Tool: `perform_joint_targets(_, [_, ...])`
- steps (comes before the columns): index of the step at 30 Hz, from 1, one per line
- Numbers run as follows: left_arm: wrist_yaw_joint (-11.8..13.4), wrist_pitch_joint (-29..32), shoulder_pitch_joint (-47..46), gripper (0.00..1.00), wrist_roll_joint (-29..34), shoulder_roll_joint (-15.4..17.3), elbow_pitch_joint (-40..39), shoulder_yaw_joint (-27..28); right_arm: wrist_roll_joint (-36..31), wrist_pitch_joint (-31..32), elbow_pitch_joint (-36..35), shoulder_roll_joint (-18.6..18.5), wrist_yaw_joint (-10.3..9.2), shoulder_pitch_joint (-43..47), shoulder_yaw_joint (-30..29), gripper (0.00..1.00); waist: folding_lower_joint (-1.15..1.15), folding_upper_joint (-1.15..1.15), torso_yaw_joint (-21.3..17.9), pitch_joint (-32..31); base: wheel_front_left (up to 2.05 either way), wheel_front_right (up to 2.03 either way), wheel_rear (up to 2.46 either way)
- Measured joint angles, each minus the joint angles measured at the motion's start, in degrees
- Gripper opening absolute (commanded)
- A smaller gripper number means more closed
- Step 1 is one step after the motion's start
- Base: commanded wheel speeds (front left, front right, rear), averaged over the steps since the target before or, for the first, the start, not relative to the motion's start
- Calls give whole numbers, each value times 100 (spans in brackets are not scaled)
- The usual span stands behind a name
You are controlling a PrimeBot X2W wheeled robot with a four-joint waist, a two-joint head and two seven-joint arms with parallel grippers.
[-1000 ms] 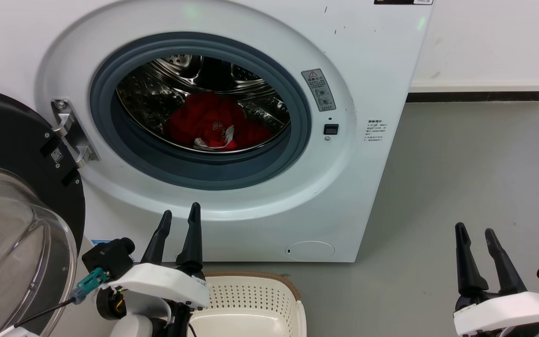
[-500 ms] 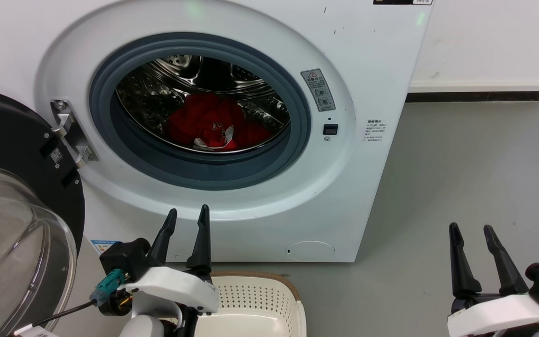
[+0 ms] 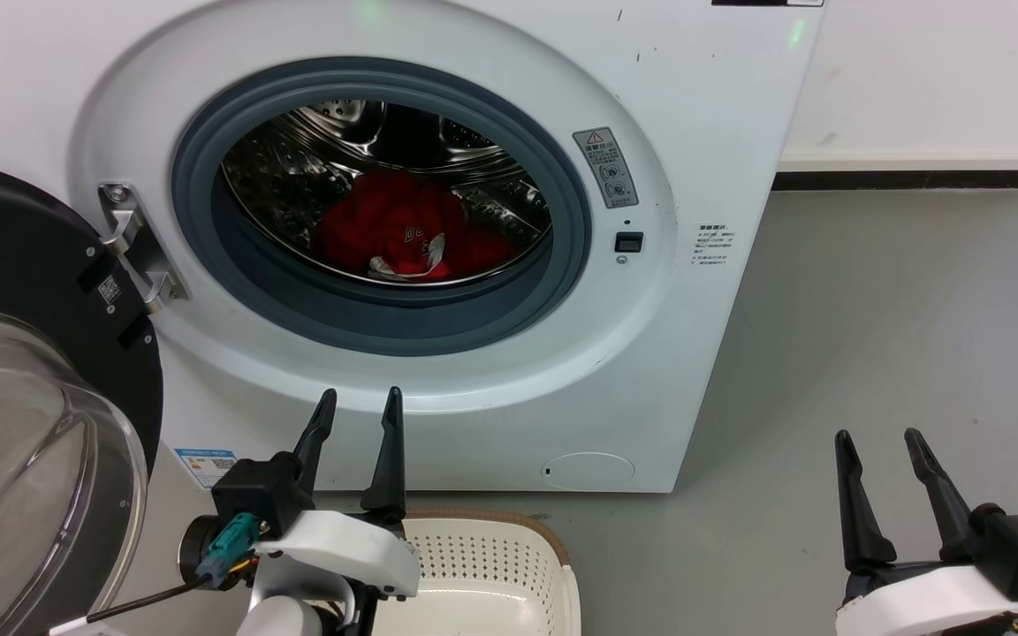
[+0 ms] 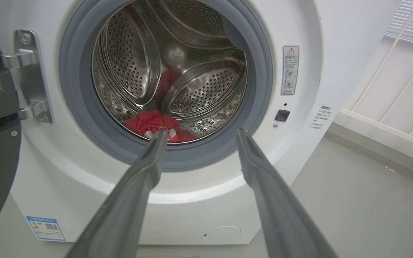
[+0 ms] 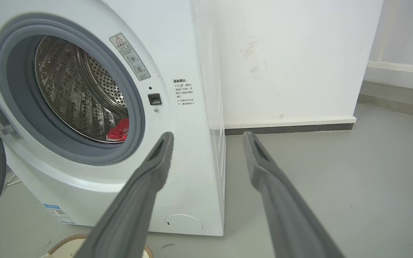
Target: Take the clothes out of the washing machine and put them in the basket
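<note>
Washing machine (image 3: 721, 106): white and smooth-fronted, its round porthole ringed in matte grey rubber. Door (image 3: 23, 256): black-framed, domed glass, was swung open at the left. Drum (image 3: 297, 177): shiny perforated steel. Clothes (image 3: 403, 234): crumpled soft red fabric with white trim, were heaped at the drum's bottom. Basket (image 3: 491, 565): cream perforated plastic with a brown woven-look rim, was set below the porthole. Left gripper (image 3: 362, 393) and right gripper (image 3: 877, 435): tapered dark fingers were held apart, nothing gripped.
</note>
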Motion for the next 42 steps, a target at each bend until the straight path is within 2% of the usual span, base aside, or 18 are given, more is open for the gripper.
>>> perform_joint_targets(21, [107,-233,59,100,794,2,60,-266,-946,-122,-42,-1,0,100,-42,100,0,0,-12,-4,0,0,0])
perform_joint_targets(30, [234,-312,59,100,1056,2,99,-296,-1294,-186,-79,-1,0,125,-38,100,0,0,-21,-5,0,0,0])
perform_joint_targets(42, [389,-327,131,100,978,3,48,-261,-1239,-200,-62,-1,0,136,-144,100,0,0,7,14,0,0,0])
